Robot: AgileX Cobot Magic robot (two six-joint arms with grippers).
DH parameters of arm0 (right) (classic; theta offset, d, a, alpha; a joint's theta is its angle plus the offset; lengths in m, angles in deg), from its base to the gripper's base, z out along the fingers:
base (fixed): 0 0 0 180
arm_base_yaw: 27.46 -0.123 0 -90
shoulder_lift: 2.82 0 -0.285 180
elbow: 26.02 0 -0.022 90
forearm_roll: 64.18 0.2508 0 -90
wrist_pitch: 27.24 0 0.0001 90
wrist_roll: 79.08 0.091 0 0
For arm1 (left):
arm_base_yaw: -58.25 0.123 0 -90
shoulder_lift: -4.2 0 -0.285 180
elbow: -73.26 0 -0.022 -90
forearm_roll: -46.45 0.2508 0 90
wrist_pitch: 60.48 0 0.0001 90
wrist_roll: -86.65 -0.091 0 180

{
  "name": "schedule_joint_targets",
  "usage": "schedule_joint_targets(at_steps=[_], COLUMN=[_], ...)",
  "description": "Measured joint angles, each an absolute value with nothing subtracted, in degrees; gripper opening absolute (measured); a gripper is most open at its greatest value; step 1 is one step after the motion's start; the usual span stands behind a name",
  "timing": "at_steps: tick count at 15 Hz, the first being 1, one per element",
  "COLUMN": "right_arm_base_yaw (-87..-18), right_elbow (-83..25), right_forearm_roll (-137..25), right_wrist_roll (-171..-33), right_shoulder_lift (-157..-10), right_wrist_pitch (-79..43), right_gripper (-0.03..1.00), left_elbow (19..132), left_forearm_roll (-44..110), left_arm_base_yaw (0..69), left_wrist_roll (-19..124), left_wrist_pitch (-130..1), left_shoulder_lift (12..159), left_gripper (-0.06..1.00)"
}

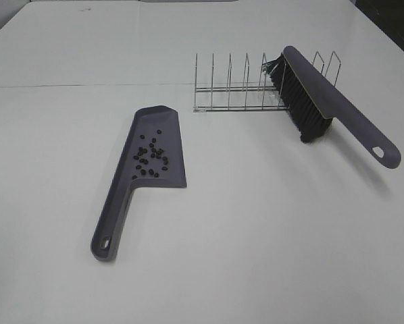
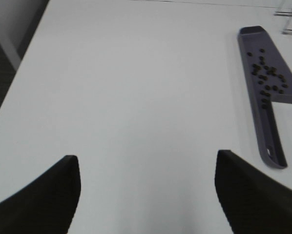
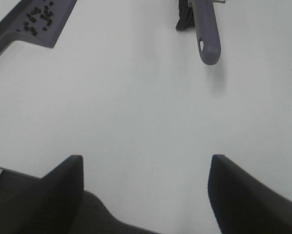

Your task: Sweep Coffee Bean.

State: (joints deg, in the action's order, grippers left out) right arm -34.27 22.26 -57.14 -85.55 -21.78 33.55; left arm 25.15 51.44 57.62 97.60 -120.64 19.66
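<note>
Several tiny dark coffee beans [image 1: 150,160] lie inside the pan of the grey-purple dustpan [image 1: 121,209], which rests flat on the white table with its handle toward the front. The beans [image 2: 269,78] and dustpan [image 2: 268,134] also show in the left wrist view, and in the right wrist view the beans [image 3: 38,17] lie in the dustpan [image 3: 9,34]. The grey-purple brush [image 1: 337,108] leans on the wire rack, bristles down; its handle [image 3: 207,34] shows in the right wrist view. My left gripper [image 2: 146,195] and right gripper [image 3: 145,195] are open and empty, well away from both tools. Neither shows in the exterior view.
A wire dish rack [image 1: 236,91] stands behind the dustpan at the back middle, holding the brush at its right end. The table's left edge [image 2: 19,63] drops to a dark floor. A table seam [image 1: 67,86] runs across the back.
</note>
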Motion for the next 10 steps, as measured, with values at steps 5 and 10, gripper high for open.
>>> schedule_joint_targets(at_steps=[5,10], right_arm_base_yaw=[-26.7,-26.6], right_elbow=[22.3,22.3], right_forearm_roll=[-56.6,-55.9], right_wrist_roll=[-85.6,-85.6], right_shoulder_lift=[-13.1,-10.4], right_wrist_pitch=[33.6,33.6], right_gripper=[0.63,0.63], left_elbow=[25.1,25.1], left_forearm_roll=[51.4,51.4], left_arm_base_yaw=[58.0,57.6], left_wrist_roll=[97.6,97.6], left_wrist_pitch=[-120.6,-120.6], left_shoulder_lift=[11.9,11.8], left_gripper=[0.72,0.72])
